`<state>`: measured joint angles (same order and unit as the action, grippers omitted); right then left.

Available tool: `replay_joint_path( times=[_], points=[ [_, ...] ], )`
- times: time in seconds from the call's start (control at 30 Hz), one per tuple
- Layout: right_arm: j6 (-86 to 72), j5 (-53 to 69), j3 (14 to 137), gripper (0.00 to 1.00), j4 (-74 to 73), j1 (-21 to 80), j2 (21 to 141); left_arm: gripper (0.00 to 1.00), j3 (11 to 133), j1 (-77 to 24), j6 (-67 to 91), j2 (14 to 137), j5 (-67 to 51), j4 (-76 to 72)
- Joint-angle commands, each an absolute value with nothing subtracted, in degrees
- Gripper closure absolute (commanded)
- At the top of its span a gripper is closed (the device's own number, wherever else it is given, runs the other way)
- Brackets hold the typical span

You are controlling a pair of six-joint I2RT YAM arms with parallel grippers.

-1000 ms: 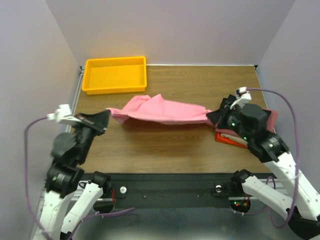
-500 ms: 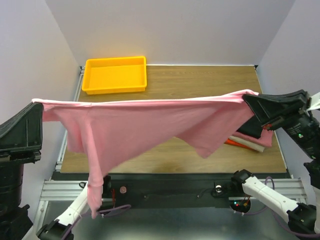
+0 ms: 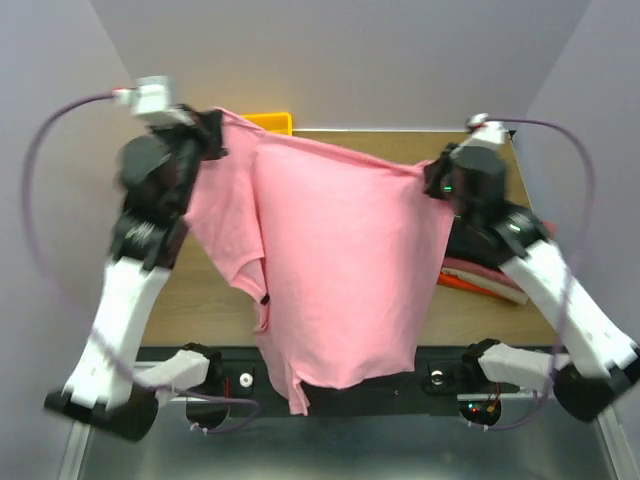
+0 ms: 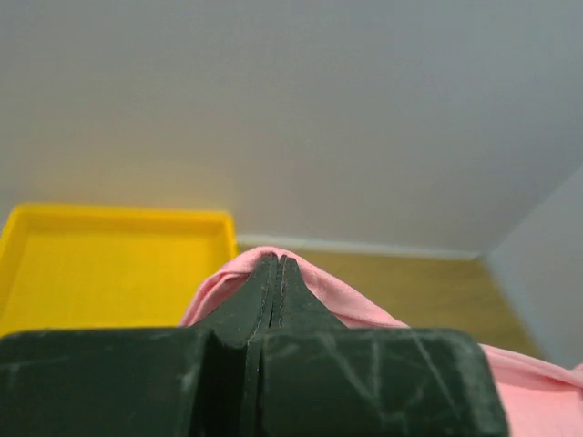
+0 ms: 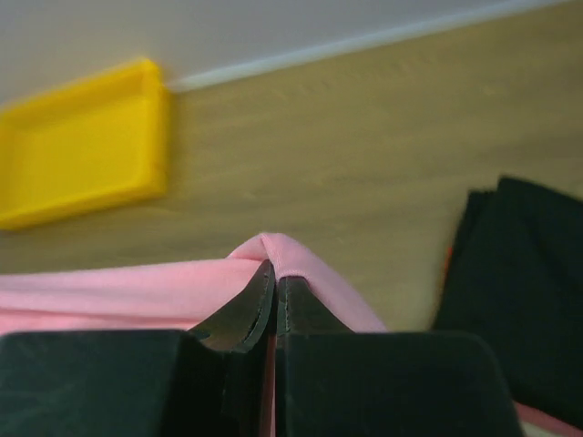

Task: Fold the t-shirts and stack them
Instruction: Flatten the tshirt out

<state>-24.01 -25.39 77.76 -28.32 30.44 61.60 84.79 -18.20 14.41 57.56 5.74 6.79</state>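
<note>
A large pink t-shirt (image 3: 340, 250) hangs spread out in the air between both arms, its lower hem drooping past the table's near edge. My left gripper (image 3: 213, 128) is shut on its upper left corner (image 4: 301, 273), high at the back left. At the right, my right gripper (image 3: 434, 180) is shut on the other upper corner (image 5: 273, 248). A stack of folded t-shirts (image 3: 490, 275) lies on the table at the right, mostly hidden by the right arm; its black top shirt (image 5: 519, 273) shows in the right wrist view, with an orange-red edge (image 3: 462, 282) below.
A yellow plastic tray (image 4: 100, 264) stands at the back left of the wooden table (image 5: 364, 137), mostly hidden by the hanging shirt in the top view. Grey walls close in the back and both sides.
Both arms have swung the pink shirt from low over the table, up and back. It now hangs full length from its top corners, farther back than half a second ago.
</note>
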Motion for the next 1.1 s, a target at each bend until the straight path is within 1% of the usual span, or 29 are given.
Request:
replay_joint_path(
  times=[0.0,0.03,0.07,0.1,0.13,0.17,0.27,0.4,0.5,0.67,0.8,0.93,1.07],
  points=[
    [-25.8,-39.3,70.3,0.99,-26.0,28.4,74.1,1.0,75.5,-15.8,6.4,76.7,5.7,-2.6],
    [-25.8,-38.3,69.4,1.0,-24.4,27.1,79.3,1.0,76.3,-15.6,5.7,80.6,5.2,-3.2],
    [-25.4,-34.3,68.9,1.0,-22.7,25.6,82.4,1.0,77.7,-15.3,5.6,84.8,5.5,-3.3],
    [-24.4,-32.4,68.5,1.0,-20.7,24.2,85.0,1.0,79.7,-15.0,5.9,92.9,5.5,-1.9],
    [-24.1,-30.5,68.9,1.0,-18.0,21.5,87.4,1.0,84.0,-14.9,5.8,96.6,5.1,-1.1],
    [-23.0,-27.9,69.3,0.99,-16.9,19.9,92.7,1.0,85.9,-14.9,5.7,102.9,4.9,-0.2],
    [-21.5,-27.1,72.3,1.0,-15.3,19.2,99.8,1.0,90.9,-14.9,5.3,109.4,1.3,-0.3],
    [-21.8,-27.1,74.8,1.0,-14.4,19.1,103.0,1.0,89.7,-14.9,4.8,109.7,-1.7,-4.3],
    [-21.3,-25.0,74.7,0.99,-14.2,19.0,102.7,1.0,87.8,-15.0,4.6,108.0,-2.5,-5.4],
    [-21.2,-22.9,71.6,1.0,-13.8,19.0,97.9,1.0,84.2,-15.0,5.7,104.5,-1.1,-6.2],
    [-21.1,-22.9,69.0,1.0,-13.6,19.0,92.7,1.0,82.0,-15.1,5.7,100.4,-2.7,-8.0],
    [-20.7,-22.9,68.7,1.0,-13.7,19.0,91.1,1.0,83.3,-15.1,6.4,102.2,-3.6,-7.5],
    [-20.0,-23.8,70.7,1.0,-13.6,19.0,93.5,1.0,87.1,-15.4,7.0,106.6,-4.7,-6.9]
  ],
)
